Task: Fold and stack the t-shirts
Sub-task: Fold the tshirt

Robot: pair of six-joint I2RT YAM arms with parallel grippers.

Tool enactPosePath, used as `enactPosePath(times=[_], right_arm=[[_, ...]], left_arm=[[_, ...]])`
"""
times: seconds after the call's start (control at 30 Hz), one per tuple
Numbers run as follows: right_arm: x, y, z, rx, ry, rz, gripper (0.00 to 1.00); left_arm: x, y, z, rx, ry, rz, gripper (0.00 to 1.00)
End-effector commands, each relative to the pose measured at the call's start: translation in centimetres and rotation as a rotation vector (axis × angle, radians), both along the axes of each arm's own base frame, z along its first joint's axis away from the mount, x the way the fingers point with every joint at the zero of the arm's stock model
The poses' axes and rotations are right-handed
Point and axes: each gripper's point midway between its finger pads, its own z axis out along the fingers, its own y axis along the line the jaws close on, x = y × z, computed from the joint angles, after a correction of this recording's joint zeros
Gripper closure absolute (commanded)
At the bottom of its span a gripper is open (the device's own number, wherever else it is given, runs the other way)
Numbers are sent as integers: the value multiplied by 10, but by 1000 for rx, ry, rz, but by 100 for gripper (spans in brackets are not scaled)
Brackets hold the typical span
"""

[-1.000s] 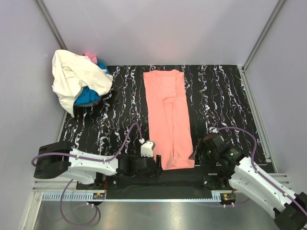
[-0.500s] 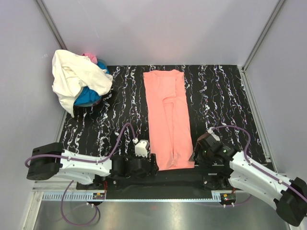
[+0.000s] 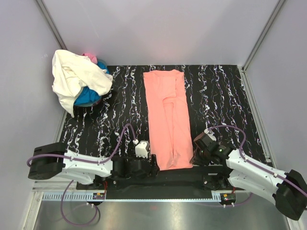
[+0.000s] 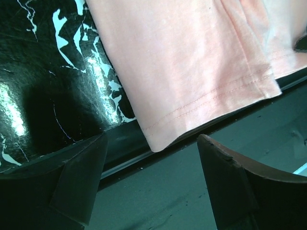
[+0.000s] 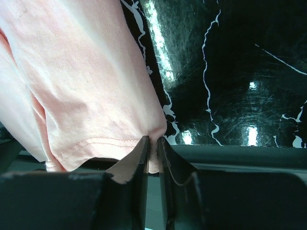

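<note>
A salmon-pink t-shirt (image 3: 168, 117) lies folded into a long strip down the middle of the black marbled mat. My right gripper (image 3: 195, 157) is shut on its near right hem corner (image 5: 154, 143), the cloth pinched between the two fingers. My left gripper (image 3: 154, 166) stands open at the near left hem corner (image 4: 158, 141), which lies flat between its spread fingers (image 4: 79, 179) without touching them. A heap of other t-shirts (image 3: 79, 79), cream-white over bright blue with a bit of hot pink, sits at the mat's far left corner.
The black marbled mat (image 3: 220, 100) ends at a dark rail (image 3: 182, 178) along the near edge, just behind both grippers. Grey walls close in the back and sides. The heap of shirts partly overhangs the mat's left edge.
My right gripper has moved left to the shirt's near right corner and closed on it. The left gripper has shifted slightly toward the near left corner and stayed open.
</note>
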Motion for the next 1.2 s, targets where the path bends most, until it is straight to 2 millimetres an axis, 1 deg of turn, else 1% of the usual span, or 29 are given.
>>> enactPosePath(times=[0.0, 0.17, 0.3, 0.4, 0.5, 0.63, 0.67, 0.77, 0.8, 0.87, 0.9, 0.93, 1.0, 1.03, 1.07, 1.1, 1.17], right_arm=[[6, 5, 2, 14, -31, -5, 81], [8, 7, 0, 11, -33, 5, 83], [8, 9, -4, 11, -30, 16, 84], [8, 9, -4, 13, -32, 14, 83], [9, 9, -4, 11, -34, 18, 85], [9, 10, -4, 10, -36, 27, 88], [10, 10, -4, 12, -39, 27, 90], [10, 10, -4, 11, -40, 30, 93], [10, 10, -4, 13, -42, 30, 94], [9, 10, -4, 10, -40, 32, 97], [9, 10, -4, 11, -41, 35, 99], [10, 9, -4, 10, -42, 34, 100], [11, 10, -2, 13, -50, 34, 100], [10, 9, -3, 12, -47, 32, 100], [10, 10, -2, 19, -48, 32, 100], [10, 11, -1, 25, -49, 33, 100], [8, 11, -1, 35, -51, 34, 100]], left_arm=[[14, -3, 3, -42, -60, 48, 19], [19, -3, 2, -38, -78, 58, 21], [22, -4, 1, -38, -89, 61, 27], [25, -3, -2, -31, -94, 66, 32], [29, -6, 0, -49, -100, 69, 39], [33, -10, 0, -46, -104, 58, 55], [34, -10, 0, -40, -108, 55, 66], [37, -10, 0, -28, -114, 54, 82], [38, -10, 1, -23, -118, 56, 91], [41, -7, 3, -13, -135, 67, 96], [42, -4, 3, 0, -139, 71, 100], [44, -4, 9, -14, -150, 82, 100], [43, 6, 7, 9, -147, 91, 100], [43, 8, 8, 2, -145, 94, 100], [43, 8, 15, -25, -144, 101, 100], [41, 14, 12, -19, -137, 104, 100], [38, 15, 18, -63, -124, 109, 100]])
